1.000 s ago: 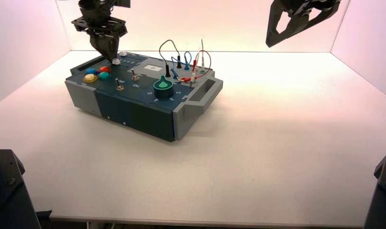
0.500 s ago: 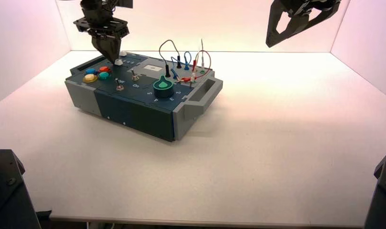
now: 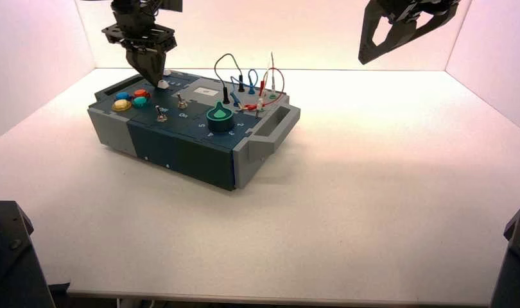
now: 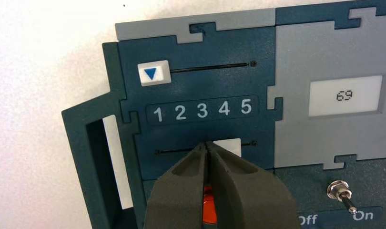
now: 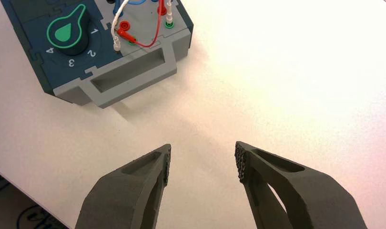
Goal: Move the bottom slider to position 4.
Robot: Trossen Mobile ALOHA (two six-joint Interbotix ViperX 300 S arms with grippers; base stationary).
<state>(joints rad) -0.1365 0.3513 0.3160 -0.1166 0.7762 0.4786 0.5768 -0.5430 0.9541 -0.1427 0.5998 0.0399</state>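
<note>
Left tool (image 4: 206,144), fingertips together, at bottom slider (image 4: 228,146), near box's (image 3: 180,135) far left corner; slider knob around 4. Top slider (image 4: 154,73) at 1. Box on tabletop (image 3: 321,224), toward far left corner. Right tool (image 5: 203,148) wide, idle, above tabletop's far right.

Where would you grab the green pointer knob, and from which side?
Probably by the upright sides of the green pointer knob, coming from straight above: it stands up from the box's top, and its raised rim offers two opposite faces to pinch.
</note>
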